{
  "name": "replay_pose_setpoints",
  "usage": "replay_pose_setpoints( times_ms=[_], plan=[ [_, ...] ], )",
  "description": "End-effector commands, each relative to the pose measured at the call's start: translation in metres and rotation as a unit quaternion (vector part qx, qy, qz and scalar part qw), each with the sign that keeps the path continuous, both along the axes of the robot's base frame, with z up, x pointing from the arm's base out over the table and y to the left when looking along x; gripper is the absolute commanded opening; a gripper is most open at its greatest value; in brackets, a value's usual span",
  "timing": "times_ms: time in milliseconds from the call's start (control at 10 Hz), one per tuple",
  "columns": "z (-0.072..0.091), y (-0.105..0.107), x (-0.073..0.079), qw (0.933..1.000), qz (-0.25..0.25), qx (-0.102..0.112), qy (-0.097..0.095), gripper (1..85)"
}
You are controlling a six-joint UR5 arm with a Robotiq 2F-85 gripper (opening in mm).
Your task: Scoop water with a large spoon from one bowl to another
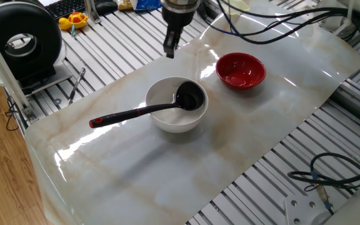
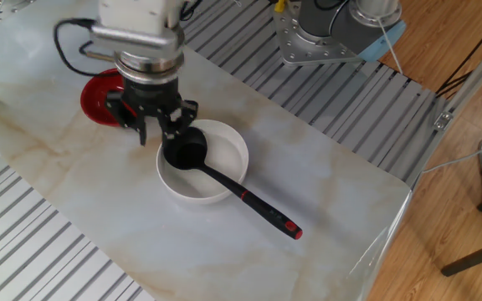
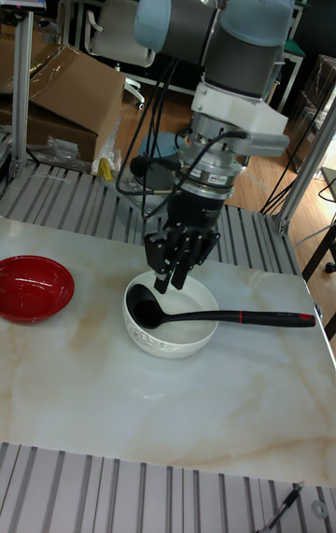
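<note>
In one fixed view, going left to right, you had the large spoon [image 1: 144,111] lying with its red-tipped handle end sticking out above the marble-patterned table [image 1: 136,169] at the left and its black scoop sunk inside the white bowl [image 1: 176,104] at the middle. The handle leaned on the bowl's left rim. Any water [image 1: 167,100] in that bowl was barely readable, just a pale sheen on the inner wall. Beyond the bowl, on its far side and a little left of its centre, your gripper [image 1: 169,47] hung in the air, clear of both the bowl and the spoon. It held nothing. From this side the fingers lined up almost edge-on, so the gap could not be judged here. To the right, well apart from the white bowl, sat the red bowl [image 1: 240,70].

In the other fixed view the gripper [image 2: 153,134] hovered between the red bowl [image 2: 99,99] and the white bowl [image 2: 202,160], its jaws parted and empty, just beside the scoop of the spoon [image 2: 224,180] but not touching it.

The tall fixed view agreed: the gripper [image 3: 171,279] stood above the bowl's [image 3: 173,316] far rim, fingers spread, above the scoop, while the spoon's [image 3: 215,315] handle reached away to the right.
</note>
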State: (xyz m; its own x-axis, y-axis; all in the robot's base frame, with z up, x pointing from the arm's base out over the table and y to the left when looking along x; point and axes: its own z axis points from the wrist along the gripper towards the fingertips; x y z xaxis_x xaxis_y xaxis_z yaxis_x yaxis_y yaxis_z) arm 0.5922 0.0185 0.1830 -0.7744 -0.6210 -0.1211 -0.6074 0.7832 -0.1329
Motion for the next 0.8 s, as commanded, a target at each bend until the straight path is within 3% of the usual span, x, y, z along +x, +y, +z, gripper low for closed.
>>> replay_pose_setpoints(
  times_ms=[0,200,300,400,500,700],
  plan=[
    [-0.003,0.001,-0.009,0.9941,0.101,-0.031,0.023,37.0],
    [-0.003,-0.006,-0.016,0.9872,0.146,-0.05,0.04,38.0],
    [-0.008,0.006,-0.016,0.9887,0.139,-0.039,0.04,38.3],
    [-0.013,0.032,-0.024,0.9912,0.122,-0.012,0.051,38.3],
    [-0.013,0.045,-0.032,0.9915,0.117,-0.008,0.057,38.3],
    [-0.01,0.079,-0.025,0.9962,0.07,0.043,0.029,32.0]
  ],
)
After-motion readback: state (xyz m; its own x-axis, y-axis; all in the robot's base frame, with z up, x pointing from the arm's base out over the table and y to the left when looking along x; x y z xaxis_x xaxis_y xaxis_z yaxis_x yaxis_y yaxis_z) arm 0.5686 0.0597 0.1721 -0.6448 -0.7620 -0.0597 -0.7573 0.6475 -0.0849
